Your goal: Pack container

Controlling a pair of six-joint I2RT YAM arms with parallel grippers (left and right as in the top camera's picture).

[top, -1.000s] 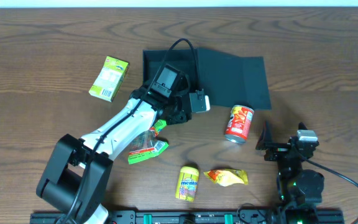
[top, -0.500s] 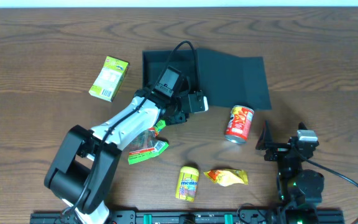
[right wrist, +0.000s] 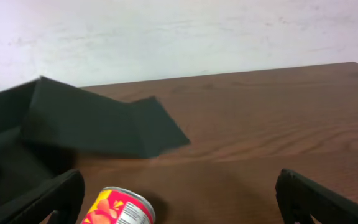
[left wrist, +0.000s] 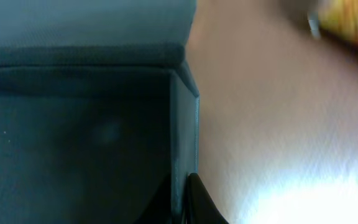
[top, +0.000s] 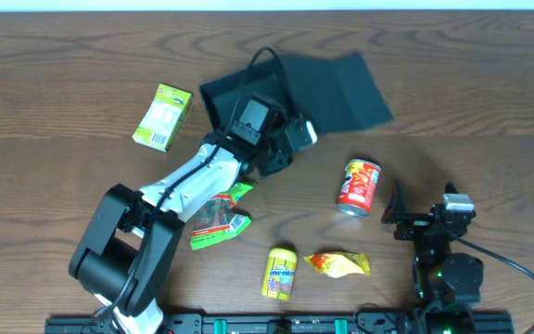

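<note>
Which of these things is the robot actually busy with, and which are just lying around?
In use: dark teal box, left claw shut on its wall.

Lying about, perhaps for packing later: red can, yellow-green carton, yellow tube, yellow wrapper, green packet, open right claw.

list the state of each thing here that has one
dark teal-green square cardboard box, flap lid open, wall gripped
left pincer, shut on the box wall
right pincer, open, empty
red can, on its side
small yellow-green carton, lying flat, closed
yellow mentos bottle, lying down

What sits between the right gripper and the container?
A red can sits between the right gripper and the container. The overhead and right wrist views both show it.
</note>
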